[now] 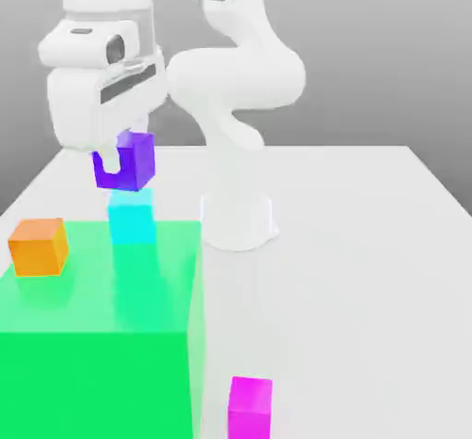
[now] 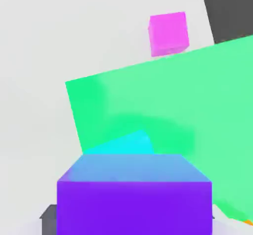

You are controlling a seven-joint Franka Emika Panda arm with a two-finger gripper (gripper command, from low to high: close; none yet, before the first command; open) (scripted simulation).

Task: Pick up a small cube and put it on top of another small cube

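The small purple cube (image 1: 138, 156) (image 2: 133, 199) is held turned and off-centre just above the small cyan cube (image 1: 132, 220) (image 2: 126, 145), its underside not yet meeting the cyan top. The cyan cube stands on the far part of a big green block (image 1: 92, 336) (image 2: 197, 91). My gripper (image 1: 124, 168) comes down from above and straddles the purple cube, with the white hand just over it. It still holds the cube.
An orange cube (image 1: 39, 246) rests on the green block toward the exterior view's left. A magenta cube (image 1: 250, 408) (image 2: 169, 33) lies on the white table in front, beside the block. The arm's white base (image 1: 238, 216) stands right of the purple and cyan cubes.
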